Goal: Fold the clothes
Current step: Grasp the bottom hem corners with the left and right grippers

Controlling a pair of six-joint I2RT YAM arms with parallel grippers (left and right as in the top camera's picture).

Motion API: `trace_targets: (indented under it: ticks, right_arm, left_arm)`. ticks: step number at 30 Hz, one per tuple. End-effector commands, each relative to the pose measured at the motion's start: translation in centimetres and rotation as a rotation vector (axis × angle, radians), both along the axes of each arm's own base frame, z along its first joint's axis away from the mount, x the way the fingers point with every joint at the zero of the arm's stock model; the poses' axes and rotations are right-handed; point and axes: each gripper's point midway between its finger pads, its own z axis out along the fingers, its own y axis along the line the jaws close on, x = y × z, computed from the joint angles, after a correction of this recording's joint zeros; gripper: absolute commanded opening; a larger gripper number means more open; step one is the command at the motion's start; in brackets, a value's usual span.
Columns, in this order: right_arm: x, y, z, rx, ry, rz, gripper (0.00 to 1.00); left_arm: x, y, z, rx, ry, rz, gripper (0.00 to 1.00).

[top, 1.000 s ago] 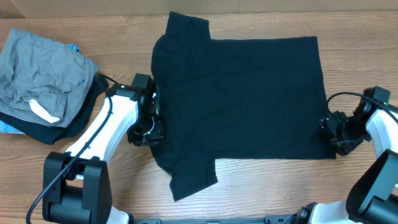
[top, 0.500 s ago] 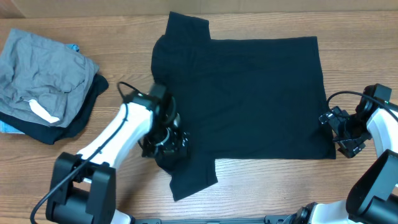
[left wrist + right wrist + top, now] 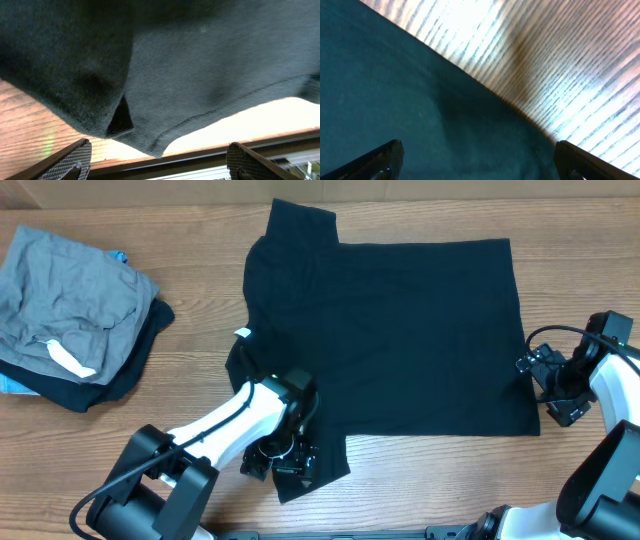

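- Left gripper (image 3: 285,463) hangs wide open and empty over the near sleeve (image 3: 328,462). The right gripper (image 3: 548,387) gapes too, empty, at the right hem (image 3: 520,330).
- Shirt (image 3: 400,330) lies spread flat on the wood table (image 3: 200,395). It is soft, light, limp black knit.
- It will likely sag and drag, so pinch the stitched edges.

The black T-shirt (image 3: 400,330) lies spread mostly flat on the wooden table (image 3: 200,240), neck edge at the left bunched, its small white tag (image 3: 243,333) showing
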Motion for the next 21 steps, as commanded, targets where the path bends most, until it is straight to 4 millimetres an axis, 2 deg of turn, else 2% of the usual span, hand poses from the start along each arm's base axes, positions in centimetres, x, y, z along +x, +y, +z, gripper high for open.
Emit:
trace_targets:
  ticks: [1, 6, 10, 11, 14, 15, 21]
  right_arm:
    - [0.7, -0.7, 0.4, -0.025, -0.023, -0.001, 1.00]
    - [0.7, -0.7, 0.4, -0.025, -0.024, -0.001, 1.00]
    - [0.7, -0.7, 0.4, -0.025, -0.024, -0.001, 1.00]
    - [0.7, -0.7, 0.4, -0.025, -0.024, -0.001, 1.00]
    - [0.7, -0.7, 0.4, -0.025, -0.024, -0.001, 1.00]
    - [0.7, -0.7, 0.4, -0.025, -0.025, -0.001, 1.00]
    - [0.8, -0.8, 0.4, -0.031, -0.027, 0.022, 0.99]
  left_arm:
    - [-0.4, 0.6, -0.6, 0.084, -0.040, 0.033, 0.89]
    - [-1.7, 0.8, -1.4, 0.089, -0.016, 0.042, 0.66]
    - [-2.8, 0.6, -1.7, 0.064, 0.022, 0.062, 0.60]
    - [-2.9, 0.6, -1.8, 0.061, 0.029, 0.065, 0.55]
    - [-3.0, 0.4, -1.8, 0.055, 0.030, 0.066, 0.15]
    - [-2.9, 0.4, -1.9, 0.054, 0.030, 0.066, 0.04]
    - [-3.4, -0.2, -1.6, 0.020, 0.063, 0.080, 0.04]
